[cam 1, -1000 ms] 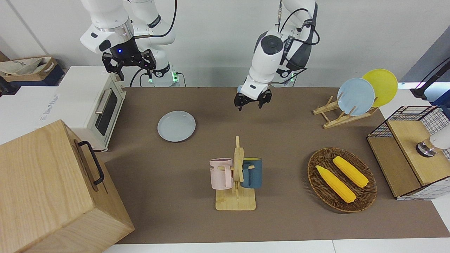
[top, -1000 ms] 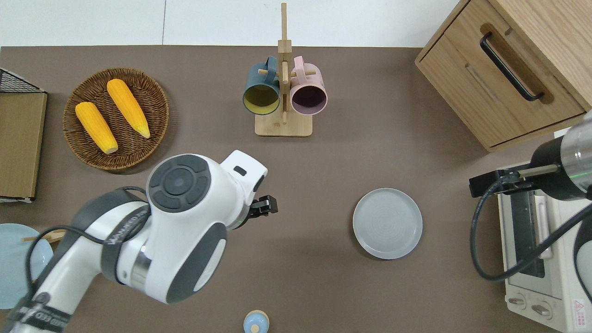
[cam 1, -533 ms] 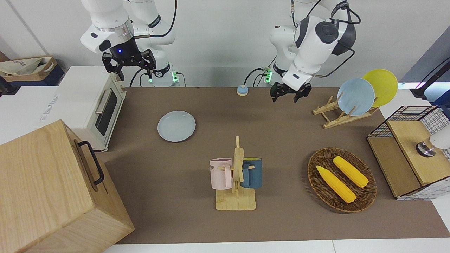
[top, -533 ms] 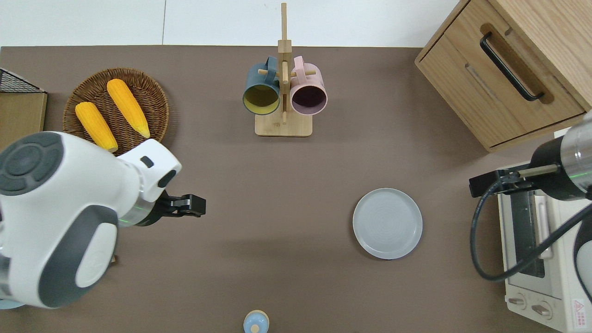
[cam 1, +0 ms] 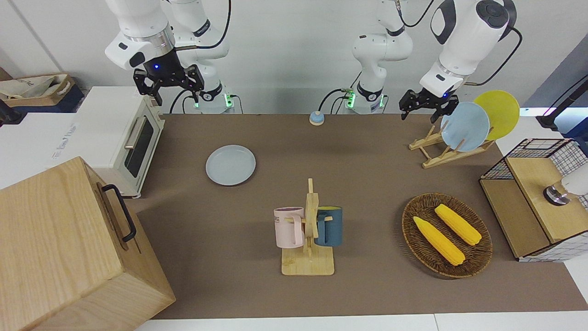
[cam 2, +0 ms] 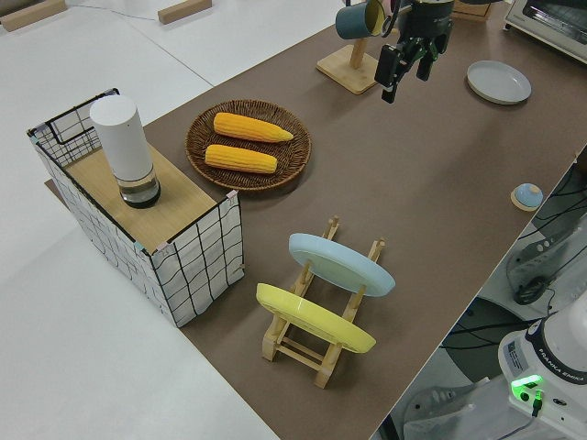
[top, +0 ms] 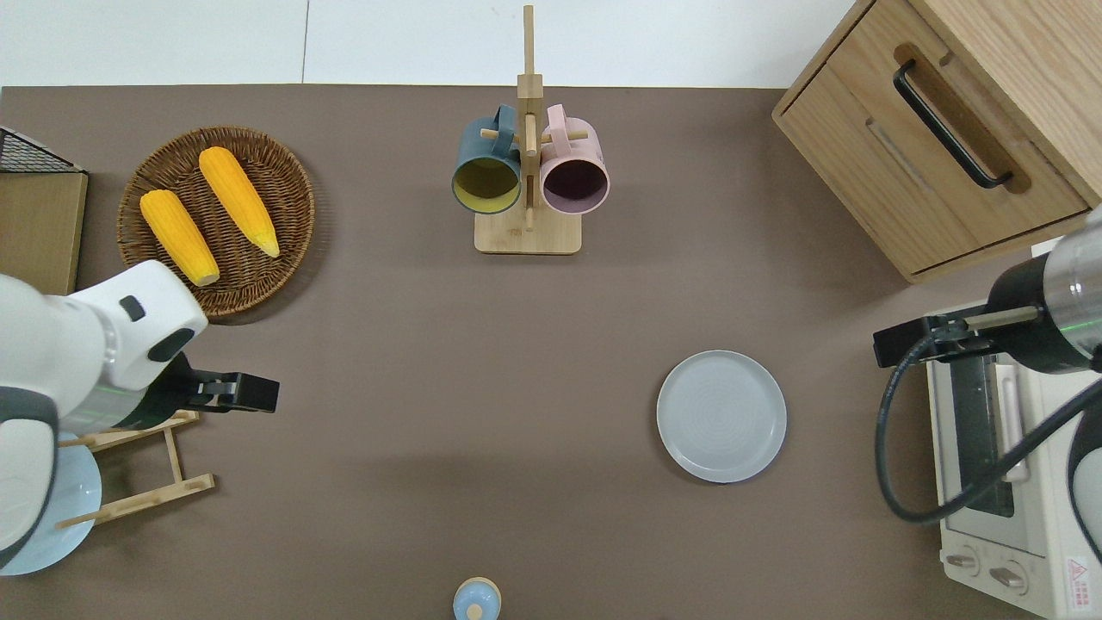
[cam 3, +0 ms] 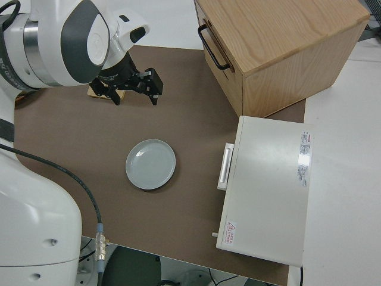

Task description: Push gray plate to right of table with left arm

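Corn cobs number two, mugs two, while the left gripper hangs open and empty.

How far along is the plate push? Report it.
Done, it seems: the gray plate lies flat toward the right arm's end of the table, beside the toaster oven. In hand: nothing; the left gripper hangs open by the plate rack. Left: apparently nothing.
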Action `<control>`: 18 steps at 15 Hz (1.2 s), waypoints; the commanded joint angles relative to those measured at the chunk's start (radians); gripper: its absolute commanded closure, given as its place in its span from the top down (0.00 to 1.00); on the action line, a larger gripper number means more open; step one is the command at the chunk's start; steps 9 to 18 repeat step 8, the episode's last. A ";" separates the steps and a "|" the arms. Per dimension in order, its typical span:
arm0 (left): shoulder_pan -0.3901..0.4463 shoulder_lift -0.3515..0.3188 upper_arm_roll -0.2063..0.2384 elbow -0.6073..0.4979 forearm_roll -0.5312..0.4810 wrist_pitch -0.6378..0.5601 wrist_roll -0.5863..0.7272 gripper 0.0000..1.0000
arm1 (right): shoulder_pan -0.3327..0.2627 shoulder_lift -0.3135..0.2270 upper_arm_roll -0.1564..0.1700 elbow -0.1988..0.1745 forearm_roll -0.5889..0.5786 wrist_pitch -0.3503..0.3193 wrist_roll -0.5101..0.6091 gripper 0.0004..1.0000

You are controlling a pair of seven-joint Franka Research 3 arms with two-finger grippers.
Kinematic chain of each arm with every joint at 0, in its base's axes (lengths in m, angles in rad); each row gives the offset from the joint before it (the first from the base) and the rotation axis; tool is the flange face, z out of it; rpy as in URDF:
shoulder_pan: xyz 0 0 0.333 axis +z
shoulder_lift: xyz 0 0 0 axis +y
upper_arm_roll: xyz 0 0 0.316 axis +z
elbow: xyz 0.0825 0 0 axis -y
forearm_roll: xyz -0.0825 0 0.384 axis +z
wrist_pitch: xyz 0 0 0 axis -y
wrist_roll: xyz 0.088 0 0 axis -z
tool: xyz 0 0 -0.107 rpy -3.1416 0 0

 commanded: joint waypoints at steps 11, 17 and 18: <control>0.001 0.009 0.022 0.121 0.038 -0.058 0.030 0.99 | -0.011 -0.008 0.006 -0.001 0.008 -0.012 -0.003 0.98; 0.001 0.009 0.022 0.121 0.038 -0.058 0.030 0.99 | -0.011 -0.008 0.006 -0.001 0.008 -0.012 -0.003 0.98; 0.001 0.009 0.022 0.121 0.038 -0.058 0.030 0.99 | -0.011 -0.008 0.006 -0.001 0.008 -0.012 -0.003 0.98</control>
